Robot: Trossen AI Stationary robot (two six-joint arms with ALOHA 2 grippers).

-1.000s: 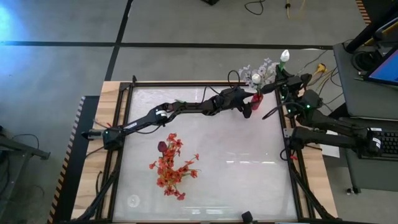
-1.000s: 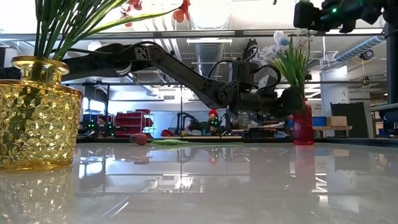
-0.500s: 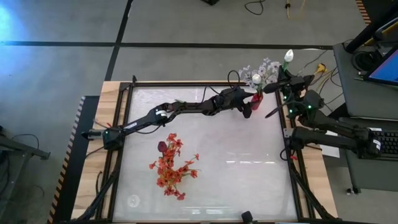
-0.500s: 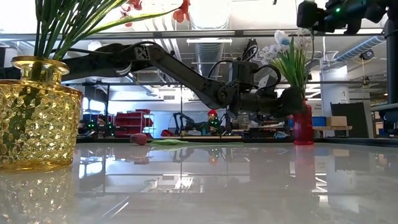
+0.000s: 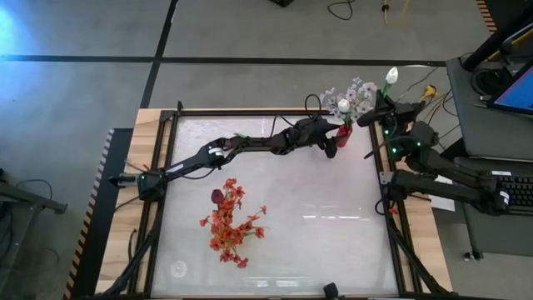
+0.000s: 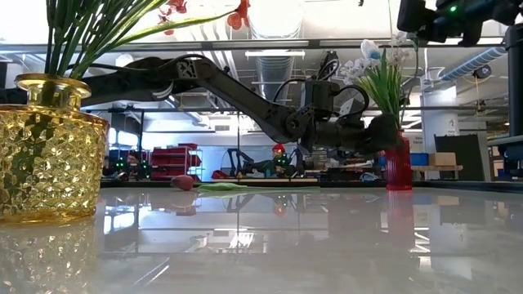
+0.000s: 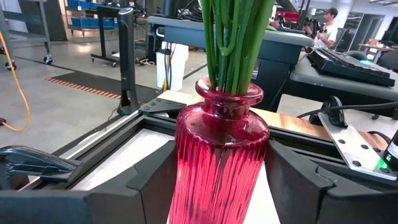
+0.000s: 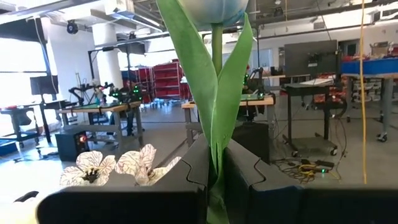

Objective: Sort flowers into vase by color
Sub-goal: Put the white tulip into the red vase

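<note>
Tabletop (image 5: 283,208) is carrying two vases. Left gripper (image 7: 217,186) is bracing the red vase (image 7: 221,155) at the far right corner, fingers set apart on either side of its ribbed body. Right gripper (image 8: 214,180) is holding the white bud (image 5: 391,76) above and just beside that vase, fingers clamped on its stem. For a clean insert, the stem tip should probably be lowered upright into the neck while the vase is being steadied. White sprays (image 5: 354,96) are already crowding the neck and may be blocking entry. Yellow vase (image 6: 49,151) is holding the red sprays (image 5: 229,221). Maroon bud (image 6: 185,182) is lying on the tabletop, unsorted.
</note>
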